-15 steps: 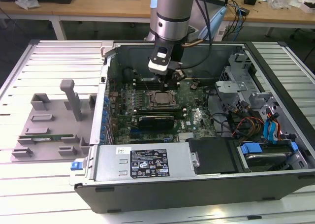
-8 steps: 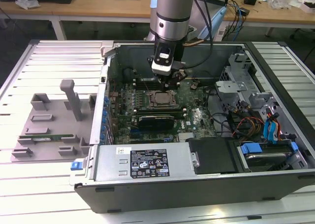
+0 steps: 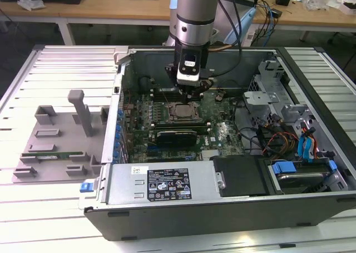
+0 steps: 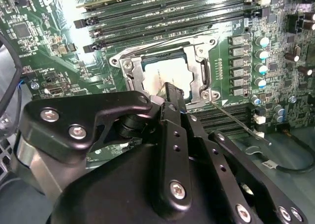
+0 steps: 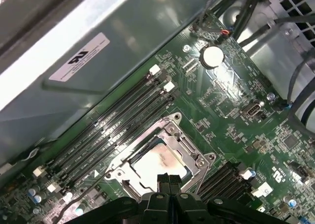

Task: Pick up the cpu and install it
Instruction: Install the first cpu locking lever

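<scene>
The cpu (image 3: 181, 112), a flat square chip with a silver-grey top, lies flat in the open metal socket frame (image 4: 202, 75) on the green motherboard inside the computer case. Both wrist views show it, the cpu (image 4: 165, 72) in the second and the cpu (image 5: 153, 163) in the first. My gripper (image 3: 192, 92) hangs straight over it. The black fingertips (image 5: 163, 180) stand pressed together over the chip. My gripper (image 4: 175, 89) is shut with nothing between the fingers, and its tip hides part of the chip.
Black memory slots (image 5: 123, 120) run on both sides of the socket. A thin lever rod (image 4: 236, 119) sticks out beside it. A grey tray with posts (image 3: 61, 133) lies at the exterior view's left. Drive bays and cables (image 3: 295, 144) fill the case's right.
</scene>
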Robot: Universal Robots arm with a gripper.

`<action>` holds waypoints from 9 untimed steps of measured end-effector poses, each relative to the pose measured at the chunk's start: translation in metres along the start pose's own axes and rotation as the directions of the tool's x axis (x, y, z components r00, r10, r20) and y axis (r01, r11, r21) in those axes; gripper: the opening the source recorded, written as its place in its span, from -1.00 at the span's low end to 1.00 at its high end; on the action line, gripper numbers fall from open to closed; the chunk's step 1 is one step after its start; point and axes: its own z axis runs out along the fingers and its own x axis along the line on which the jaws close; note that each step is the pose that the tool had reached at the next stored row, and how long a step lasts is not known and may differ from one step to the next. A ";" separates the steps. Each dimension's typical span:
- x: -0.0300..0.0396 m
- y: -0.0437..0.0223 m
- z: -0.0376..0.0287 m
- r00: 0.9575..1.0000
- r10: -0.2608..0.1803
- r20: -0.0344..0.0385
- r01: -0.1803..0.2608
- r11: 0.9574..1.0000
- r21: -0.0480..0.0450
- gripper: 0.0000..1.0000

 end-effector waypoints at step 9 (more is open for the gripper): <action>0.0000 0.0000 0.0000 0.995 -0.102 0.005 0.102 0.995 -0.002 -0.79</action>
